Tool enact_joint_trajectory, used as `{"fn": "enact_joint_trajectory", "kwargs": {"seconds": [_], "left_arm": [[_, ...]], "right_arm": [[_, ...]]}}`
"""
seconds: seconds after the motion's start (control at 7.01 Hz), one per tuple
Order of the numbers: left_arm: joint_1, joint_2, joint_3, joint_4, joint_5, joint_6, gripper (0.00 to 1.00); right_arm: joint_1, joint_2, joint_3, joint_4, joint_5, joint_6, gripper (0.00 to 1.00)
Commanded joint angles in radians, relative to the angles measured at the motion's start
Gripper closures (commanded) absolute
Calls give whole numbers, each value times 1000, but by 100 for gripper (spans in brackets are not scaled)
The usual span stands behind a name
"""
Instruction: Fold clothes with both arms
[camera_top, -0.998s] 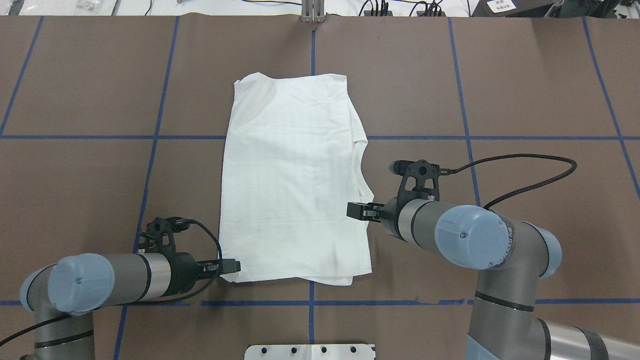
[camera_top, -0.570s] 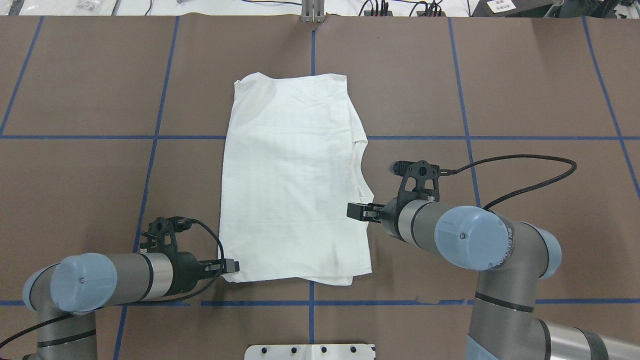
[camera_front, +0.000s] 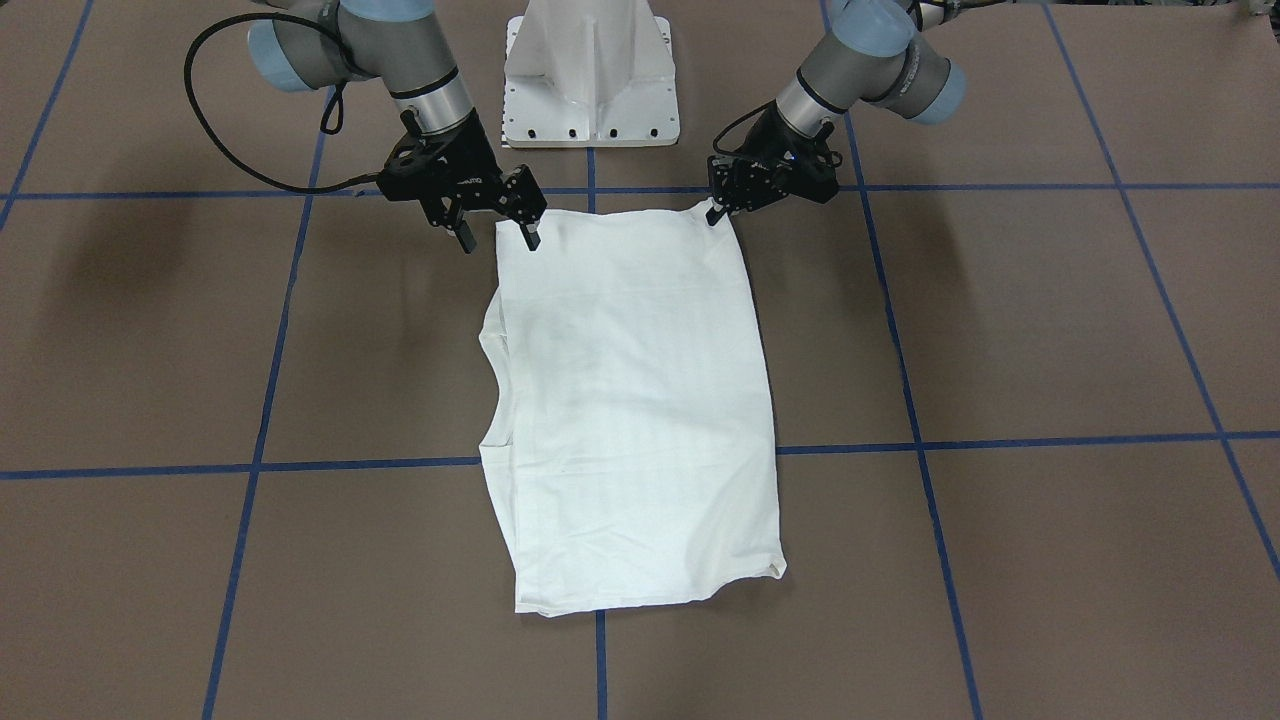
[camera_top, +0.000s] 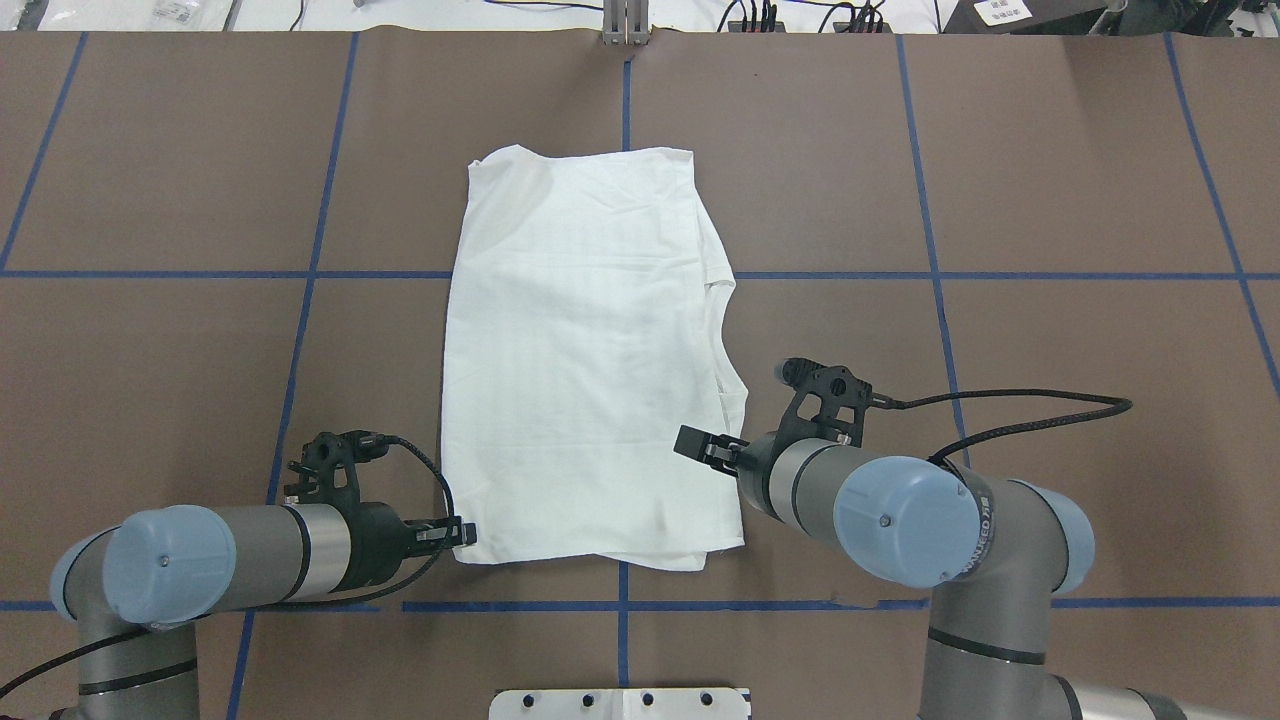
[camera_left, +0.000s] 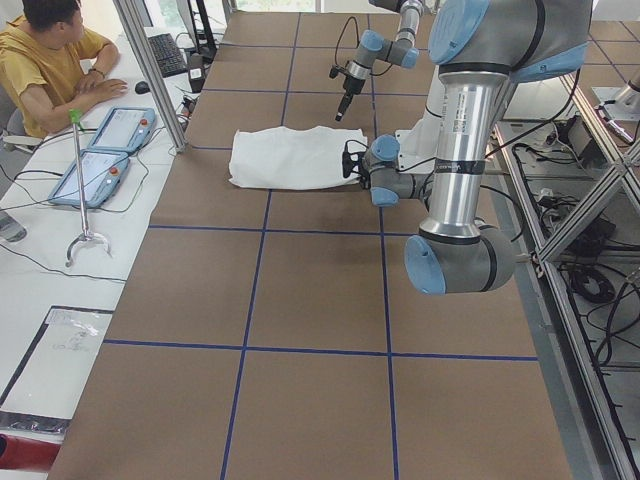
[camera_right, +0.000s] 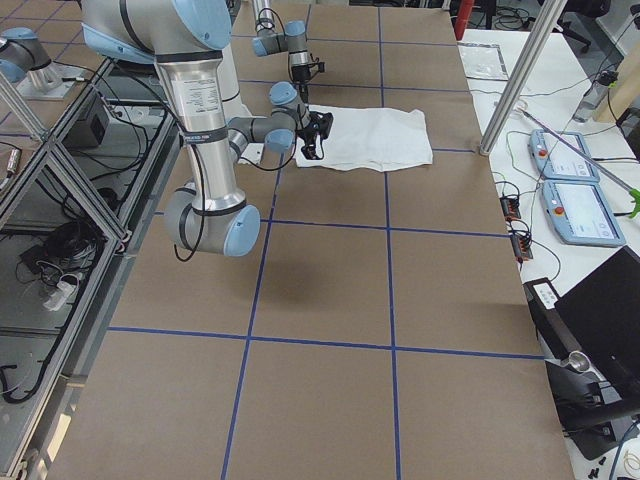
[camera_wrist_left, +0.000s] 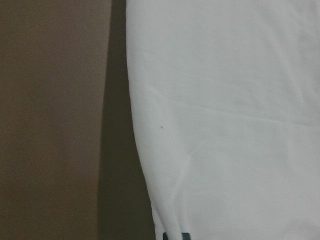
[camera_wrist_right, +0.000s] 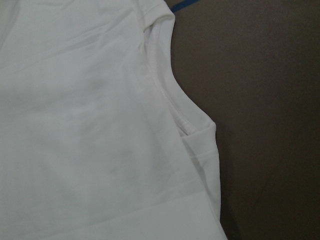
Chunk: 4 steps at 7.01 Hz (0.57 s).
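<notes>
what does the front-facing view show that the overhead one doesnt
Only the front-facing view shows the upright white pedestal. Only the overhead view shows the cables and plugs past the table's far edge. Both show the folded shirt, its collar notch on the robot's right side, the open right gripper at a near corner, the left gripper at the other near corner, and the blue tape grid.

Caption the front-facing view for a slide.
Left end effector and open right end effector at robot-side corners of the folded white T-shirt.
</notes>
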Motion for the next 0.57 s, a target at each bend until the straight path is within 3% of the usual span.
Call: {"fn": "enact_joint_trajectory", "kwargs": {"seconds": [0.0, 0.14, 0.43], "left_arm": [[0, -1, -2, 0, 2, 0, 100], [0, -1, -2, 0, 2, 0, 100], [0, -1, -3, -2, 2, 2, 100]], "right_arm": [[-72, 52, -2, -146, -25, 164, 1], [-98, 76, -1, -237, -50, 231, 2], [-127, 99, -31, -278, -67, 281, 2]]}}
